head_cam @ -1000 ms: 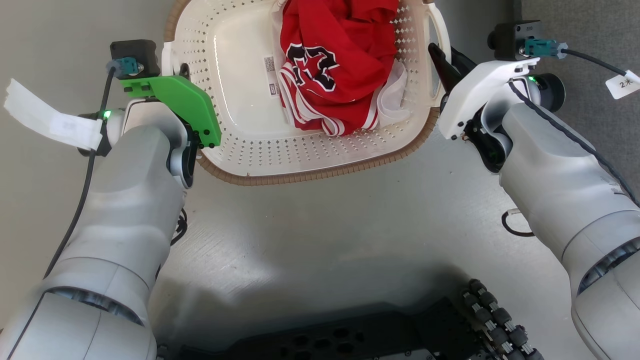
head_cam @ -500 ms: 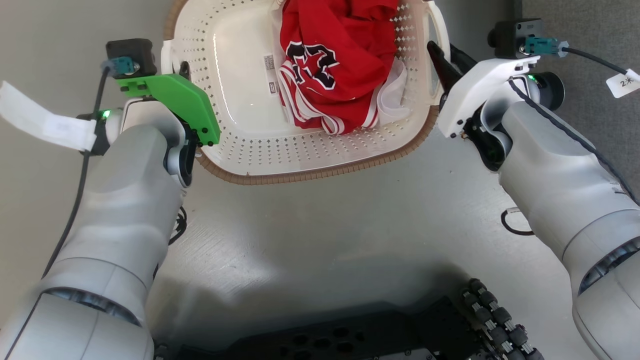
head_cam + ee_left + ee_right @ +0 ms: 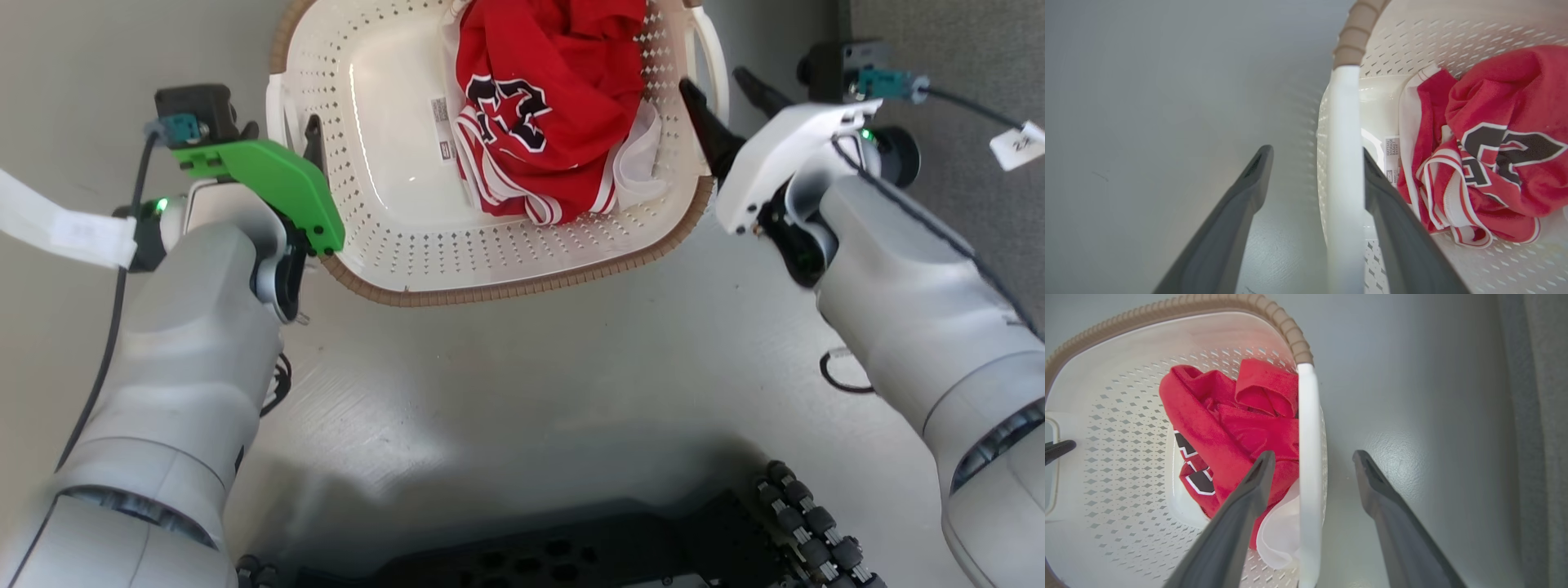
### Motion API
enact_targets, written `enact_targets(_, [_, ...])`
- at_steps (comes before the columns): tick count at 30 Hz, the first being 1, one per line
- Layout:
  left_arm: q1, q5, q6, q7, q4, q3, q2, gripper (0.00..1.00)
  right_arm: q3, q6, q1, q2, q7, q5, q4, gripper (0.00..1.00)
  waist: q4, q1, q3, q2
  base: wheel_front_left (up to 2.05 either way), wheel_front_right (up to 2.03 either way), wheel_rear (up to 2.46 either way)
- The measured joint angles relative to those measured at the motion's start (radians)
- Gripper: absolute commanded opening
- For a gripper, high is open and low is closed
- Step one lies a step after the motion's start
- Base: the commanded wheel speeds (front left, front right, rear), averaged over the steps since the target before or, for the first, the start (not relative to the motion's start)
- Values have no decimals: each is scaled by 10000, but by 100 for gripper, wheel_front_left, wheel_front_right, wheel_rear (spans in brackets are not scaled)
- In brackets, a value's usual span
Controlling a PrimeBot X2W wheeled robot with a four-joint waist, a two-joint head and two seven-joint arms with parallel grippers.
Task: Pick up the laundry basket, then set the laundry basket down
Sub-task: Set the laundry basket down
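Head view, laundry basket (image 3: 490, 245), jaws spread astride its handles (image 3: 1308, 457)

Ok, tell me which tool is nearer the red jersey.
Right. The right tool straddles the handle beside the red jersey; the left tool straddles the opposite handle, bare laundry basket floor between it and the jersey.

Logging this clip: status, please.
Left gripper open astride left handle. Right gripper open astride right handle. Laundry basket ungripped, red garment inside. No obstruction seen.
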Motion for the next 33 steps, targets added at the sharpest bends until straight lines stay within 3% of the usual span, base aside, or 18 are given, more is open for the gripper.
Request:
enact_targets(19, [794,94,-73,-909,-4,-479,6,100,58,0,700,-372,-27,59,-73,100,-72,0,-1671,0,0,0,0])
enact_targets(33, [1388,79,73,-1118,-255,-426,8,100,-895,-38,870,-610,-29,-249,-685,100,-117,0,-3417,0,0,0,0])
